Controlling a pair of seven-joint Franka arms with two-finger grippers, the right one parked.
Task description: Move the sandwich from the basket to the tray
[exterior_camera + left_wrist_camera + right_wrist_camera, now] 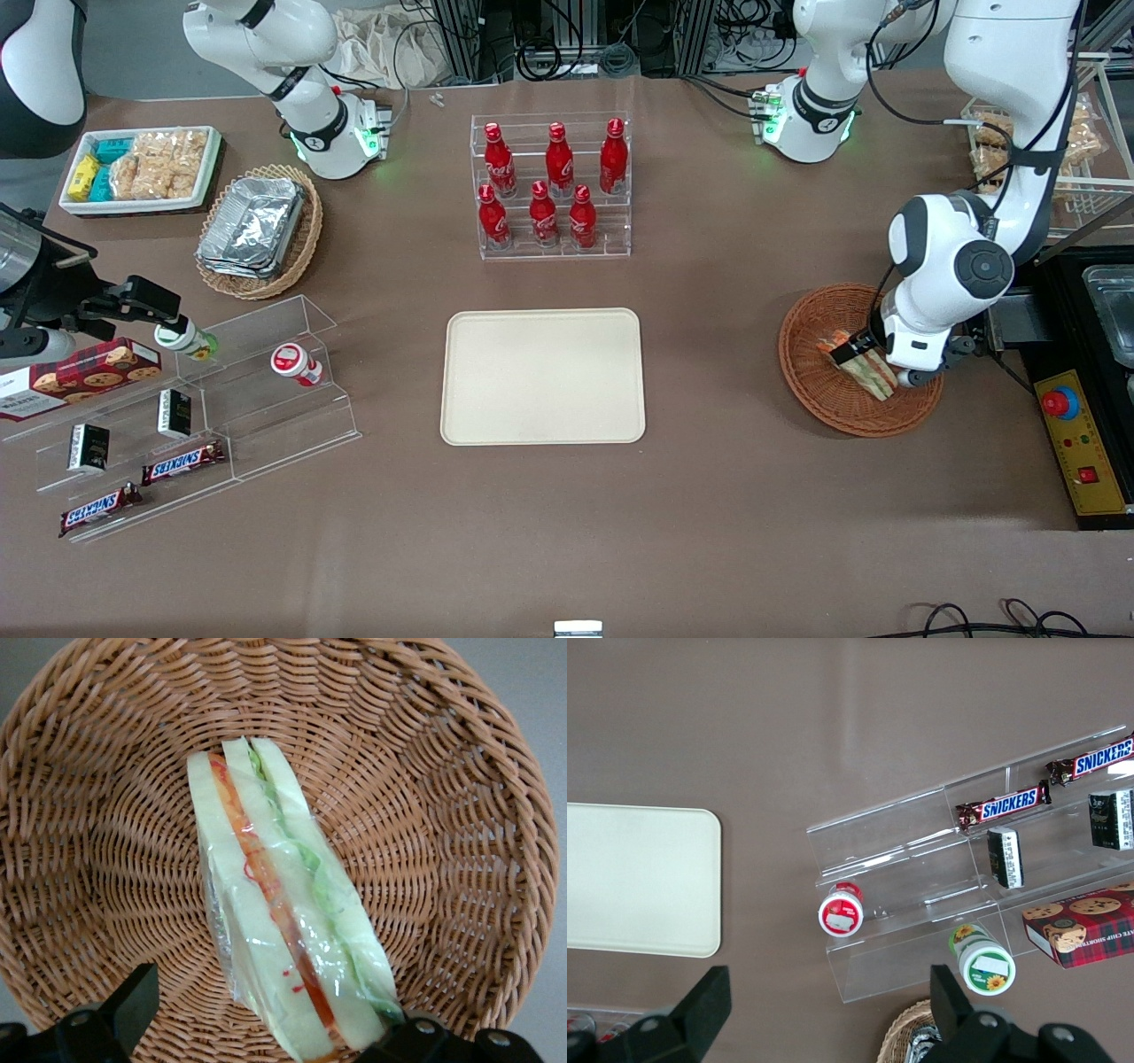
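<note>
Gripper (pixel 873 365) above basket (pixel 815 390), fingers (pixel 124 1010) spread wide over sandwich (pixel 283 904), not closed; tray (pixel 542 376) at basket's 9 o'clock.

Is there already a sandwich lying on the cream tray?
No, the tray is bare; the sandwich lies in the basket, with the open hand above it.

There are six red bottles (pixel 549 188) on the clear stand, two Snickers bars (pixel 182 461), two small dark packets (pixel 174 413), two small pots with lids (pixel 295 364), one cookie box (pixel 80 372), one tray (pixel 542 377), and one sandwich (pixel 288 904) in one basket (pixel 819 390). The tool (pixel 873 361) is above the basket, over the sandwich.
</note>
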